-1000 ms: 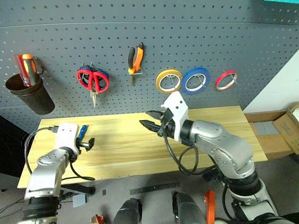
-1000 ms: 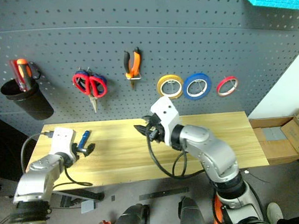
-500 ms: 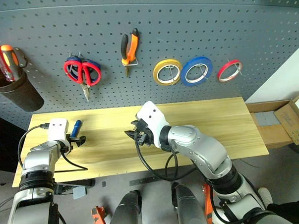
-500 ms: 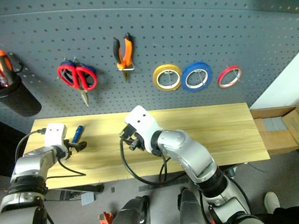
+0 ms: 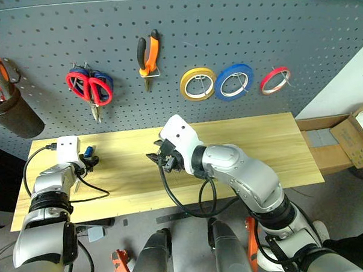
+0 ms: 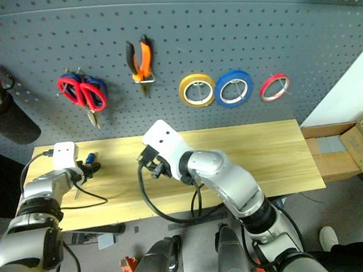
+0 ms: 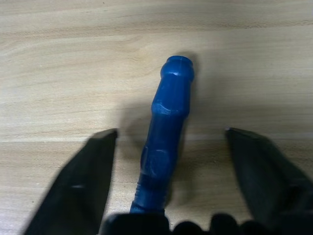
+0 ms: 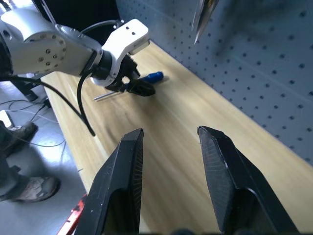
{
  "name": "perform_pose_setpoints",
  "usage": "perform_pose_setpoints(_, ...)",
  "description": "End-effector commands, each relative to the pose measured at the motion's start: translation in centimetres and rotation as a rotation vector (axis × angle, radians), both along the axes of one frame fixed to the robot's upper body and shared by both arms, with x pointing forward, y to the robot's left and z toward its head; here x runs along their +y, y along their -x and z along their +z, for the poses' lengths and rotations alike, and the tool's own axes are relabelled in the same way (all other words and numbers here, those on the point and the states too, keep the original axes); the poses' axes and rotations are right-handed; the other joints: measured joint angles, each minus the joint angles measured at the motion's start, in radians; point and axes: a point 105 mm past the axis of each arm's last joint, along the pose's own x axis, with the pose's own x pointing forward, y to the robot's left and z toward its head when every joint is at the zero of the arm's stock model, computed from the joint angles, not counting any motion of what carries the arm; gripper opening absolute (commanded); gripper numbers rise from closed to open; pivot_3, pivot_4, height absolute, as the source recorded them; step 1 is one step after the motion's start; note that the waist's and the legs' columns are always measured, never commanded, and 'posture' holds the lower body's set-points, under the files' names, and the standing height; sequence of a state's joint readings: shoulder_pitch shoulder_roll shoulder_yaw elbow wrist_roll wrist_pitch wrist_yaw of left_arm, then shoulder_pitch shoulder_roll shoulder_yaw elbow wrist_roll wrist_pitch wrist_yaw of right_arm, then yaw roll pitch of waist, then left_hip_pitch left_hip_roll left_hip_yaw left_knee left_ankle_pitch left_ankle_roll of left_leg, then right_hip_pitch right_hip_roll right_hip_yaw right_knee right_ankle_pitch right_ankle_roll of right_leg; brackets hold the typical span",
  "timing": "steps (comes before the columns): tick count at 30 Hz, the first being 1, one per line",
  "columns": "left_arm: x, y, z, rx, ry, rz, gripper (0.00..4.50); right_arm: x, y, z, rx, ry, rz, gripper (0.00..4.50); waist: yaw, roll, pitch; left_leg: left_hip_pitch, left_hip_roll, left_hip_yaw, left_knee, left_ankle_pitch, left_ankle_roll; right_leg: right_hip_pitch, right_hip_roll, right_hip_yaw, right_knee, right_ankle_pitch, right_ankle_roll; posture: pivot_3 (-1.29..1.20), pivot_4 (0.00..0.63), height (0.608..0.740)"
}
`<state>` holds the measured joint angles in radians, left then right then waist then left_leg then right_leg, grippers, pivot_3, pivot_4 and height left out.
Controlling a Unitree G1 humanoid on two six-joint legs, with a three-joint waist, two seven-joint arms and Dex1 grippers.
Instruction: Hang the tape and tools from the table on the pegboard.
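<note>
Blue-handled screwdriver [image 7: 166, 142] flat on wooden counter [image 5: 259, 145], lying between spread fingers of open left gripper [image 5: 90, 163], untouched. Right gripper [image 8: 171, 166] open, empty, over counter middle.

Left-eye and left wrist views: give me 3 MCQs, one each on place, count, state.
1. Where is the blue-handled tool?
A. hanging on the pegboard
B. lying on the table between the left gripper's fingers
C. in the black cup

2. How many tape rolls hang on the pegboard?
A. one
B. two
C. three

3. The left gripper is:
A. apart from the handle on both sides
B. clamped shut on the handle
C. holding scissors

Answers:
1 B: the handle rests on the table, a finger on each side.
2 C: yellow roll, blue roll, red tape.
3 A: wood shows on both sides of the handle.
</note>
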<state>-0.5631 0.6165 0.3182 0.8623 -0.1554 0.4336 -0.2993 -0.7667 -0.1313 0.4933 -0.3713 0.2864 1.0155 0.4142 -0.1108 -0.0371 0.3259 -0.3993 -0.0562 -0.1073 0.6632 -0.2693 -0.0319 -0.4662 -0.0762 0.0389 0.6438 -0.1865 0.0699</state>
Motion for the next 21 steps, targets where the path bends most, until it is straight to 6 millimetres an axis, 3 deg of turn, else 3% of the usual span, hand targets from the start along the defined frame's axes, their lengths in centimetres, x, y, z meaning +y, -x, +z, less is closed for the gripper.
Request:
perform_pose_setpoints(1,0.8,1.8,-1.1,0.036,0.003,0.046,1.99,0.4,0.7,1.6,-0.056,-0.033,0.04,1.66,-0.007,0.0,0.0,0.0,0.0,0.0,0.0,0.0,0.0,0.0,0.0,0.0,0.0,0.0,0.0,-0.15,0.373,0.74)
perform_pose_setpoints(5,0.7,2.9,-0.5,-0.01,0.002,0.074,0.61,0.4,0.5,2.4,-0.073,-0.048,0.052,1.66,-0.011,0.0,0.0,0.0,0.0,0.0,-0.001,0.0,0.0,-0.001,0.0,0.001,0.0,0.0,0.0,-0.15,0.346,0.74)
perform_pose_setpoints(6,0.5,3.4,-0.2,-0.034,-0.002,0.081,0.53,0.3,0.5,2.7,-0.079,-0.052,0.058,1.66,-0.012,-0.001,0.0,0.0,0.0,0.0,-0.001,0.0,0.0,-0.001,0.0,0.001,0.0,0.0,0.0,-0.15,0.341,0.74)
perform_pose_setpoints(10,-0.6,4.3,2.2,-0.186,-0.028,0.089,0.53,-0.3,0.5,3.4,-0.093,-0.064,0.073,1.66,-0.001,-0.004,-0.002,-0.001,0.0,0.0,-0.001,-0.001,-0.001,-0.003,-0.006,-0.001,-0.001,0.0,0.0,-0.13,0.303,0.74)
perform_pose_setpoints(15,-2.4,5.4,9.3,-0.534,-0.23,0.044,0.53,-2.1,0.5,3.9,-0.106,-0.066,0.102,1.66,0.021,-0.01,-0.006,-0.003,-0.001,-0.001,-0.001,-0.001,-0.002,-0.003,-0.008,-0.004,-0.002,0.0,0.0,-0.1,0.254,0.74)
perform_pose_setpoints(21,-3.8,7.4,14.3,-0.72,-0.425,0.027,0.53,-4.2,0.6,5.4,-0.165,-0.097,0.17,1.66,0.033,-0.013,-0.023,-0.003,-0.003,0.001,-0.001,-0.001,-0.002,-0.003,-0.009,-0.004,-0.003,0.0,0.0,-0.05,0.212,0.74)
